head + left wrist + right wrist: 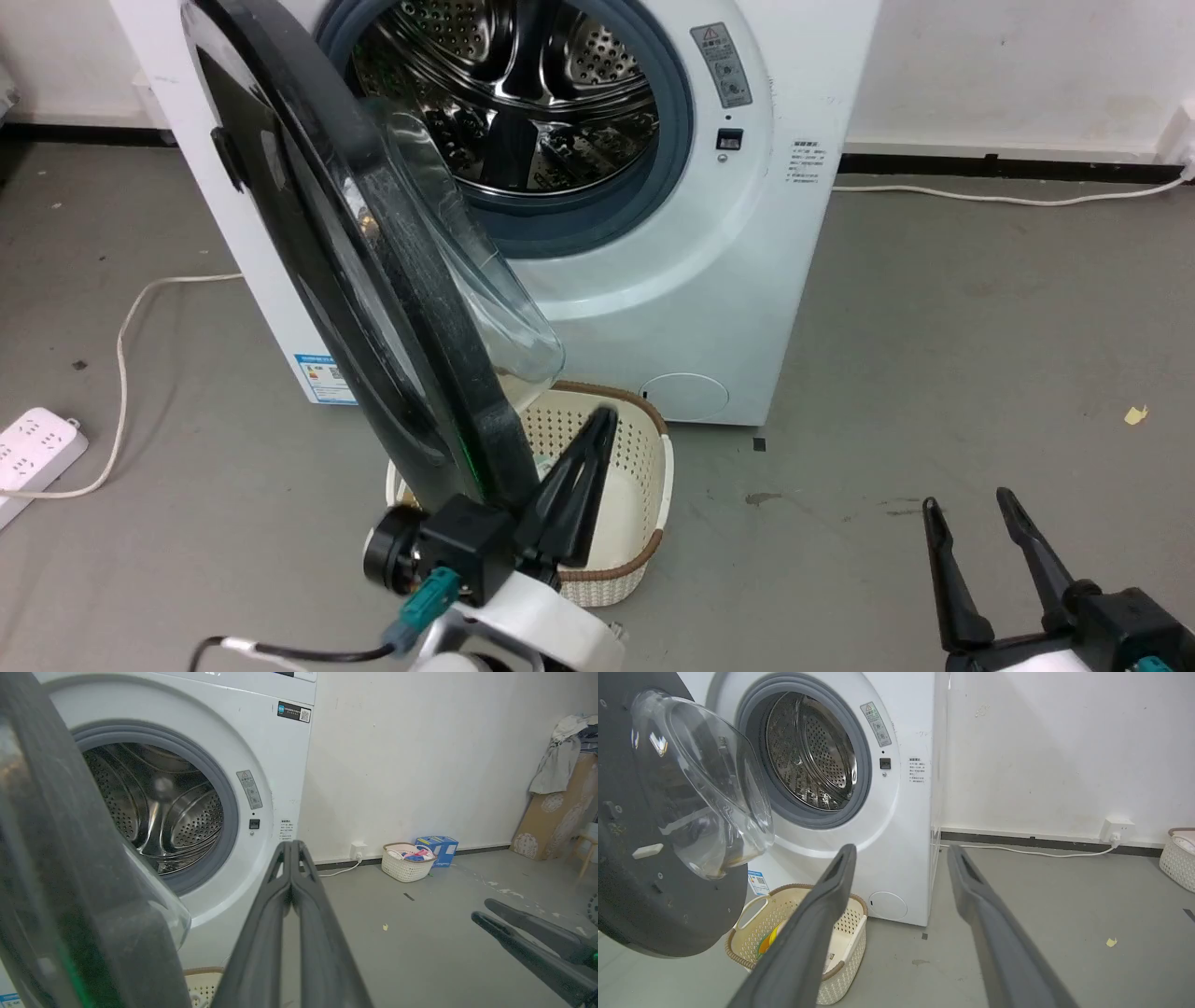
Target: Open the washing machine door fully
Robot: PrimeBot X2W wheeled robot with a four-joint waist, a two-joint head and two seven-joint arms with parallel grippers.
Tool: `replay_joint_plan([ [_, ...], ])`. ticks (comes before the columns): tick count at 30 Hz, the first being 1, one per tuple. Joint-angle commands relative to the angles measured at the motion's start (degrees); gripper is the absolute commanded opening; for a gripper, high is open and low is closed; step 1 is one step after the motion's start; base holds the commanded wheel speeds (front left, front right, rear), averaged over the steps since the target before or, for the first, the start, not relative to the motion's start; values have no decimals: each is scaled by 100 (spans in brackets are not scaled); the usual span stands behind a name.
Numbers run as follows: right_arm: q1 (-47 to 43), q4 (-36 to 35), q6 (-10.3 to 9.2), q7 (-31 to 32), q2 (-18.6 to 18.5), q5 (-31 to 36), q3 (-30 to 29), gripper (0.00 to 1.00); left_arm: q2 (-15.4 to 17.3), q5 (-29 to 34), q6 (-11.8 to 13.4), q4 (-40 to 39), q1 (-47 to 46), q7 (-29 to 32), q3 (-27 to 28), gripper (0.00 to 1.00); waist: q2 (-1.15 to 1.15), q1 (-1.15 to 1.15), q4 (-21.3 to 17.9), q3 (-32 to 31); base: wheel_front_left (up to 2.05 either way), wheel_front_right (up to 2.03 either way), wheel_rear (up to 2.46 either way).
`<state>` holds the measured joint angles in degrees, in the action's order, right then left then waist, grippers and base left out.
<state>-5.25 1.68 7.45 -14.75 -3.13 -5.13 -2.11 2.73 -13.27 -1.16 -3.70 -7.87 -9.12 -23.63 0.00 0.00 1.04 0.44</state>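
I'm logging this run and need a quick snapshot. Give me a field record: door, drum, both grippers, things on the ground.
door: washing machine door swung well out, opening uncovered
drum: steel drum, nothing seen inside
left gripper: shut, empty, beside the door's lower edge; contact unclear
right gripper: open, empty, over the floor, apart from the washing machine
ground: laundry basket below the door; power strip at left

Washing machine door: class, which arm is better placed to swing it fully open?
Left. The left gripper, shut, sits beside the glossy black round door; the open right gripper is far off.
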Motion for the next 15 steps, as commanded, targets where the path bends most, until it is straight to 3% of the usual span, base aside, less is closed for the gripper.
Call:
replay_joint_plan([
  [1,89,44,3,-25,25,-18,16,100,16,-75,28,230,62,-19,-12,0,0,0,14,14,0,0,0],
  [7,133,102,3,-25,25,-36,88,100,16,-245,77,1384,-140,-167,52,0,0,0,69,83,0,0,0],
  [12,128,109,3,-25,25,-45,65,100,16,-312,77,1794,-301,-334,134,0,0,0,225,83,0,0,0],
  [15,69,142,3,-25,25,-72,70,100,50,-352,59,1917,-233,-434,154,0,0,0,538,-26,0,0,0],
])
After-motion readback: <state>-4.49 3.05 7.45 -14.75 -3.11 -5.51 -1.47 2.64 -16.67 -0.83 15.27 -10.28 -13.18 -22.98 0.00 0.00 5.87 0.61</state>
